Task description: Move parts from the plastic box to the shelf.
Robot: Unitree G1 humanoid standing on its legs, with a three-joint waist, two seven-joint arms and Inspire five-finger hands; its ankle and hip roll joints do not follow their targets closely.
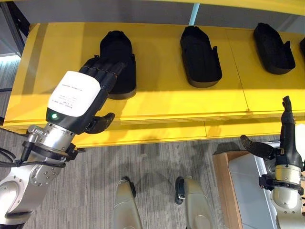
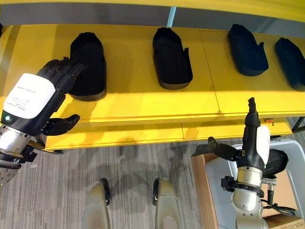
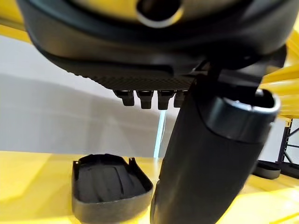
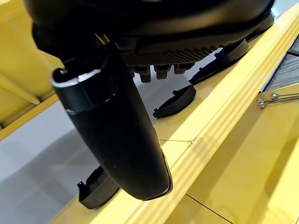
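Note:
Several black moulded parts lie in a row on the yellow shelf [image 1: 162,102]: a left part [image 1: 121,57], a middle part [image 1: 200,55] and a right part [image 1: 272,47]. My left hand [image 1: 76,100] hovers at the left part's near corner, open, fingers straight, thumb spread, holding nothing. In the left wrist view that part [image 3: 110,186] lies past the fingertips, apart from them. My right hand [image 2: 250,143] stands open, fingers pointing at the shelf edge, over the grey plastic box [image 2: 298,150]. Its thumb [image 4: 112,135] holds nothing.
A fourth part [image 2: 290,56] lies at the shelf's far right. A dark shape [image 2: 277,161] sits in the box behind my right hand. A brown wooden edge [image 2: 202,191] runs beside the box. Grey striped floor lies below the shelf.

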